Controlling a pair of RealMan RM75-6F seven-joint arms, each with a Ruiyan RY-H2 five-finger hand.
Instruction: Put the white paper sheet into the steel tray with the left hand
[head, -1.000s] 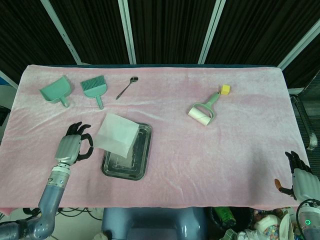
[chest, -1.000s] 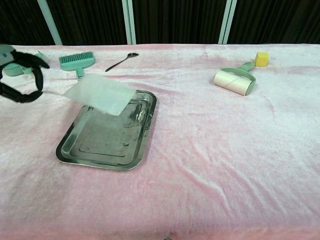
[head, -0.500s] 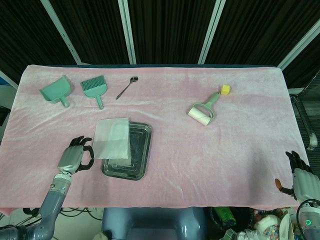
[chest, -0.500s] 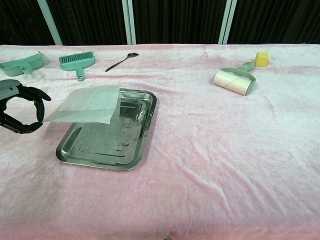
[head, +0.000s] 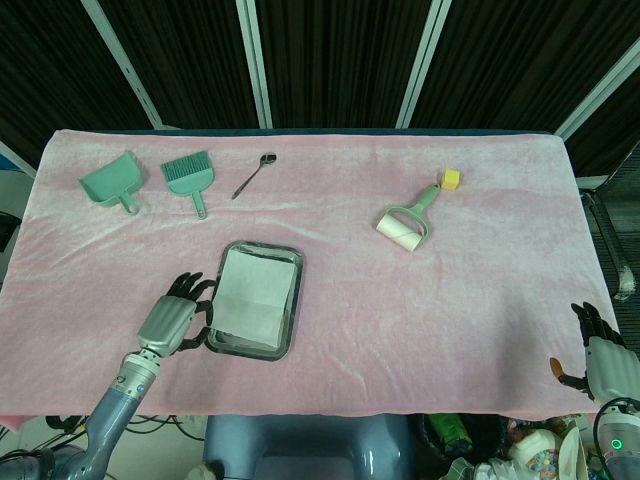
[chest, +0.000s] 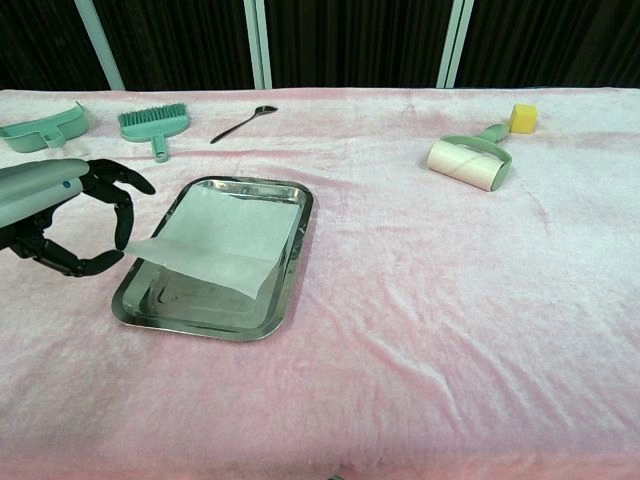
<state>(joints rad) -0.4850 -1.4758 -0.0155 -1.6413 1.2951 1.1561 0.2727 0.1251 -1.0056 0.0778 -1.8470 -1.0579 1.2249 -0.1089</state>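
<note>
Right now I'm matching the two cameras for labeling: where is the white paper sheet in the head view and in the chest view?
Head view: the white paper sheet lies lower left of centre, inside the steel tray.
Chest view: the sheet is left of centre, over the tray, its near-left corner by the left robot hand.
Shared landmark: the lint roller, right of the tray.

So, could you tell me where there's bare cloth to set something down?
Bare cloth lies between the tray and the roller, and along the near edge. It is crowded at the far left: dustpan, brush, spoon. The left robot hand flanks the tray.
</note>
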